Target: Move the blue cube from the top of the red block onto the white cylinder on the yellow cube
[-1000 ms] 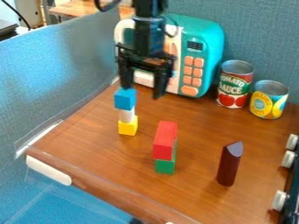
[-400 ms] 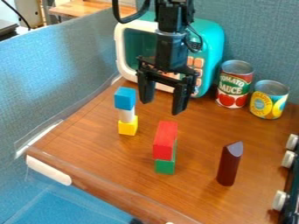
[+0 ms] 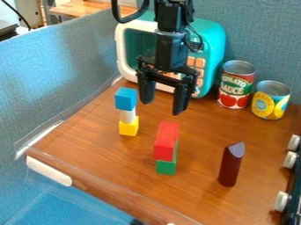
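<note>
My gripper [image 3: 162,107] hangs open in front of the teal toy microwave, its two fingers apart with nothing between them. Just left of it and lower stands a stack: a blue cube [image 3: 125,99] on a white cylinder [image 3: 127,116] on a yellow block [image 3: 129,127]. Below the gripper, nearer the camera, a red block [image 3: 166,141] rests on a green block [image 3: 167,167]. To the right, a dark red upright block [image 3: 231,165] with a slanted top stands alone.
The teal microwave [image 3: 213,48] stands at the back. A tomato sauce can [image 3: 236,85] and a yellow-labelled can [image 3: 271,100] are at the back right. White knobs [image 3: 282,201] line the right edge. A grey-blue partition [image 3: 64,74] bounds the left side.
The gripper has moved right and slightly nearer the camera, away from above the blue cube. Its fingers were open before too, and the blocks have stayed in place.
</note>
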